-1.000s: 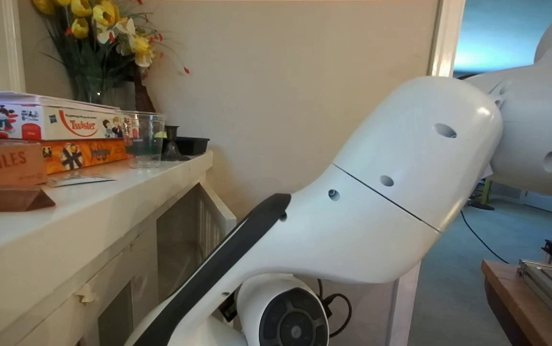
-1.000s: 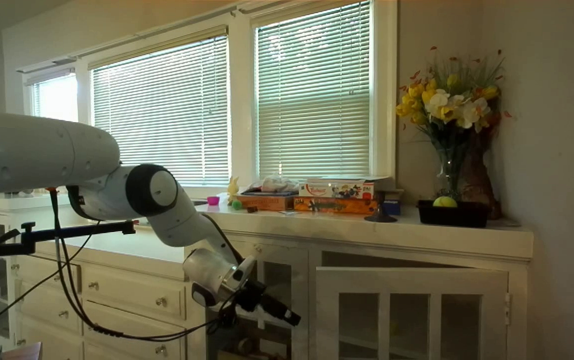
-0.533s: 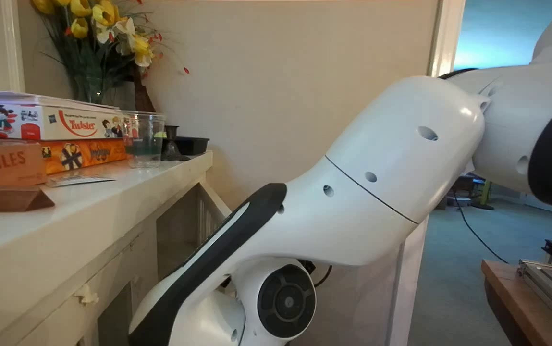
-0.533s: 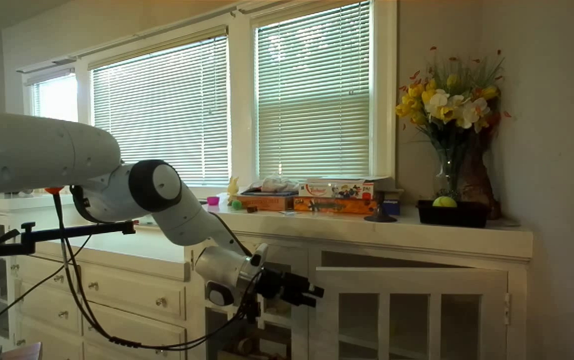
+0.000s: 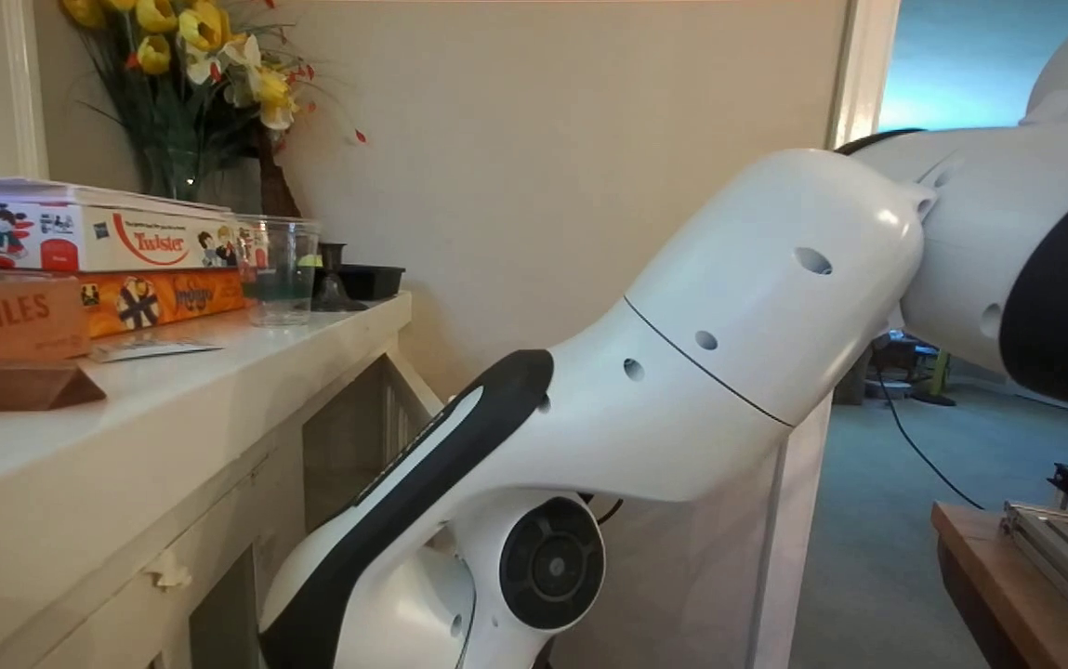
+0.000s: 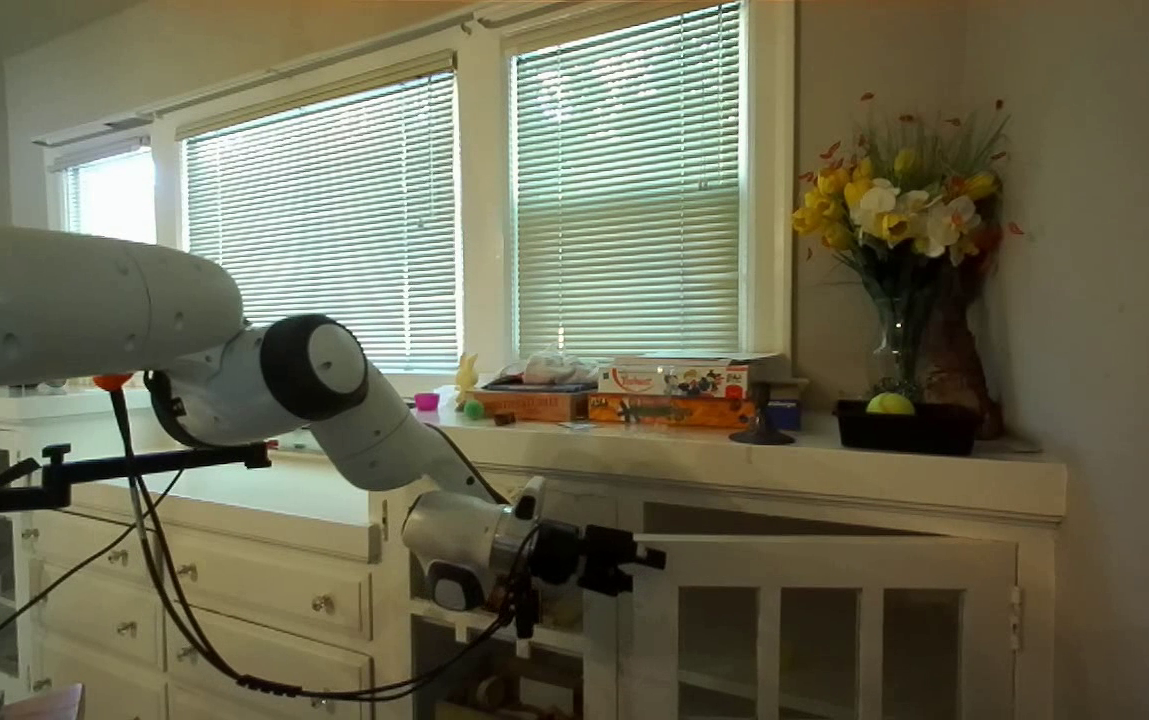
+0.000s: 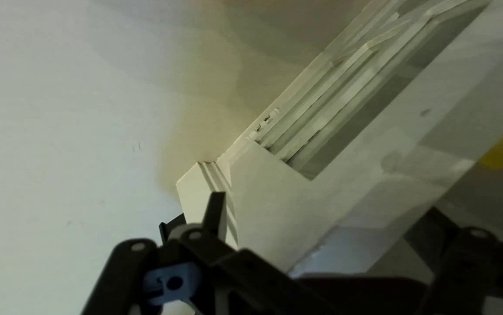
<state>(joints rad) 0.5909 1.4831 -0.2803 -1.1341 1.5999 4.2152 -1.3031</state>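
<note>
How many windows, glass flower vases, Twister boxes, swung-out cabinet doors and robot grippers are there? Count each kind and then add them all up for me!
Windows: 3
Glass flower vases: 1
Twister boxes: 1
Swung-out cabinet doors: 1
Robot grippers: 1
Total: 7

Can't tell touching from just-near between gripper (image 6: 643, 570) and open cabinet door (image 6: 824, 561). In the wrist view, can't name the blurry yellow thing (image 7: 500, 151), or see all of the gripper, cropped by the bottom and right edges. In an exterior view, can't spot the gripper at all, just the arm (image 5: 701, 400), chopped off bottom and right. Also lopped: flowers (image 5: 204, 32) up top, brown FILES box (image 5: 8, 321) on the left.
</note>
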